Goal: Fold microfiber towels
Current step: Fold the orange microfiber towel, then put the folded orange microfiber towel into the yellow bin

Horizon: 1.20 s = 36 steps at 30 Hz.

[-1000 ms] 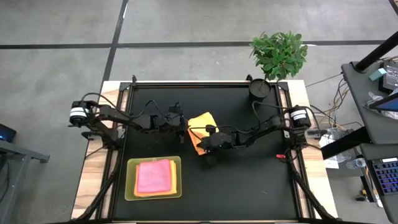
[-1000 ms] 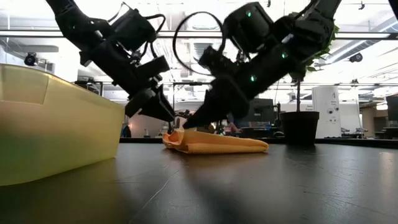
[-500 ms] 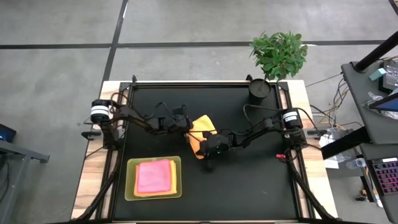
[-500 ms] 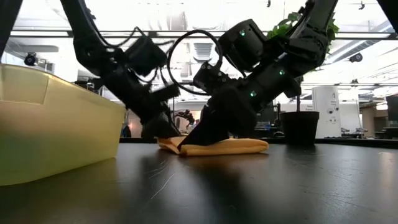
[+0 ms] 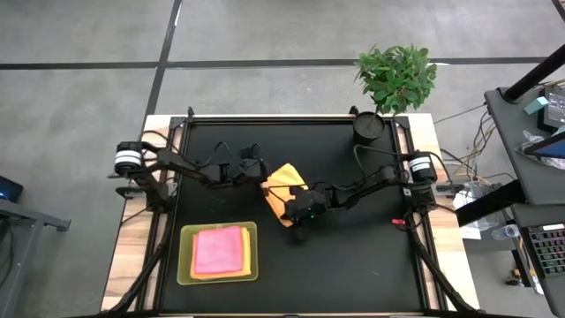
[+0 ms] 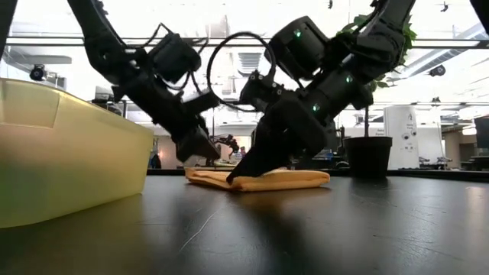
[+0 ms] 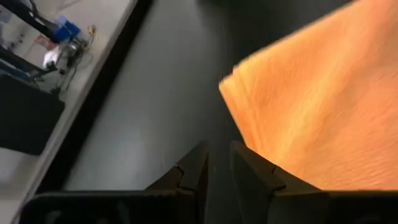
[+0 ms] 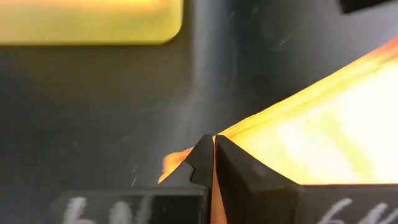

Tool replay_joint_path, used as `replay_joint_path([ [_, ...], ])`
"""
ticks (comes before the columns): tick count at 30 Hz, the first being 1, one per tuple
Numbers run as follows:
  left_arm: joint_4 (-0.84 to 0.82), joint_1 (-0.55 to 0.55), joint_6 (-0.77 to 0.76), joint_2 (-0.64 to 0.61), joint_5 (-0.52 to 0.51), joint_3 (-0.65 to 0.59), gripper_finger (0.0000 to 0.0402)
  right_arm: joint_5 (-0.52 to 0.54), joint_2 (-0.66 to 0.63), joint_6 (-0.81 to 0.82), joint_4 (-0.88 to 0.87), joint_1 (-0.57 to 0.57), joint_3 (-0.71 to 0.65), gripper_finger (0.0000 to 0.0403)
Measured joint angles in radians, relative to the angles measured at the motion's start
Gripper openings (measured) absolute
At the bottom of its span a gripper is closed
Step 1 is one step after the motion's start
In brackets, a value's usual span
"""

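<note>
Pinching the orange towel (image 5: 284, 177) at its edge nearest the tray (image 5: 185, 265) with the right gripper (image 8: 213, 140), its fingers pressed tight together on a sliver of cloth, low against the black table (image 5: 353, 256); judged to be a hold that pins or lifts that one edge so the layers can be carried over without the rest sliding

Resting the towel itself flat and already doubled, beyond the tray and off toward its right side, well apart from it, which leaves bare table all round for a fold

Bringing the left gripper (image 7: 219, 155) down just beside the towel corner farthest from the tray, with only a narrow gap between its fingers and no cloth visible in that gap; cannot tell whether one finger touches the towel's edge. Looks like a matching pinch on the opposite side, not yet made, so both ends can travel together and the fold lands square

Lying inside the tray, a pink towel (image 5: 218, 250) on top of a yellowish layer, folded small, apparently the place for finished pieces

Judging the step as mid-fold on the orange one, with placing it in the tray to come
</note>
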Motion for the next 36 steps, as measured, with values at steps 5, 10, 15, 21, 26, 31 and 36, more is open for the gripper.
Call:
replay_joint_path([
  [5, -0.057, -0.015, -0.007, -0.100, 0.002, -0.007, 0.0053, 0.027, -0.081, 0.004, -0.076, -0.002, 0.000, 0.0011],
  [10, -0.078, -0.055, -0.032, -0.176, 0.004, -0.019, 0.0053, 0.031, -0.160, -0.002, -0.190, -0.001, 0.000, 0.0011],
  [15, -0.080, -0.095, -0.060, -0.203, 0.009, -0.025, 0.0053, 0.032, -0.236, -0.034, -0.361, -0.001, 0.002, 0.0011],
  [21, -0.071, -0.136, -0.063, -0.209, 0.010, -0.026, 0.0053, 0.058, -0.295, -0.013, -0.512, -0.002, 0.001, 0.0028],
  [26, -0.071, -0.151, -0.108, -0.209, 0.010, -0.026, 0.0053, 0.087, -0.308, 0.110, -0.596, -0.027, 0.001, 0.0078],
  [31, -0.071, -0.154, -0.116, -0.209, 0.010, -0.026, 0.0053, 0.111, -0.307, 0.026, -0.654, -0.029, -0.018, 0.0136],
  [36, -0.072, -0.154, -0.142, -0.208, 0.010, -0.026, 0.0053, 0.190, -0.307, -0.092, -0.674, -0.030, -0.055, 0.0165],
])
